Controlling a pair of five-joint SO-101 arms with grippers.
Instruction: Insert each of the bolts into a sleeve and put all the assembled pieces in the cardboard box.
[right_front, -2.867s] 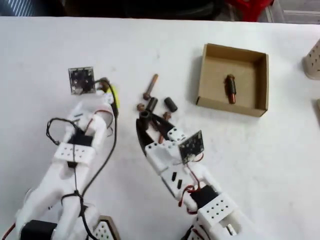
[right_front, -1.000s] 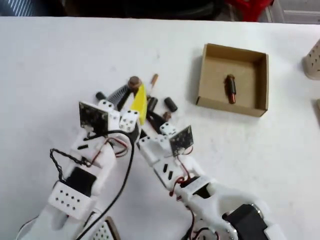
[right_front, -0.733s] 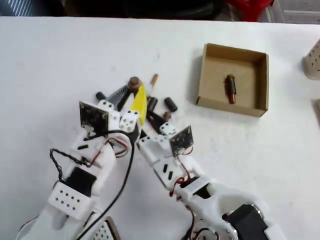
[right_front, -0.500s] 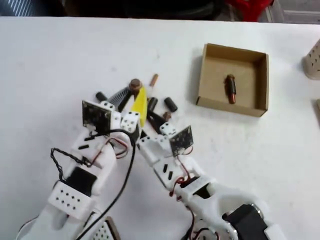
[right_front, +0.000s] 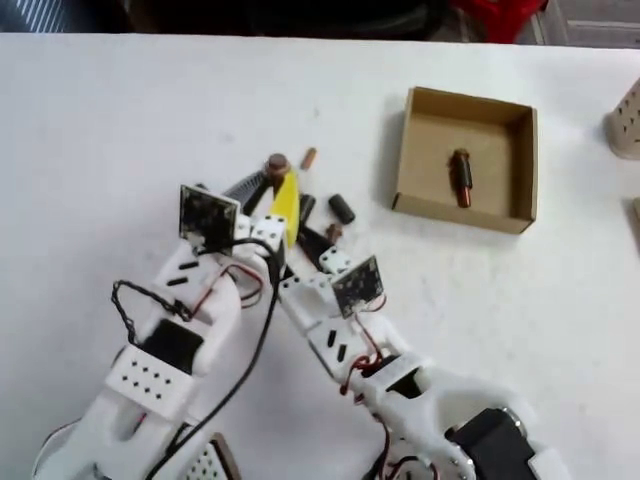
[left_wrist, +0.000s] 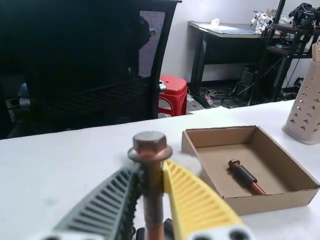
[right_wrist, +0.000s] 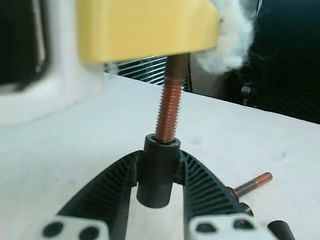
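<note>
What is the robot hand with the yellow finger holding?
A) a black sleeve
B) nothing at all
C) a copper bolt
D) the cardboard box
C: the left hand pinches a copper bolt upright between its grey and yellow fingers, and the bolt's threaded tip sits in the black sleeve that the right hand grips.
</note>
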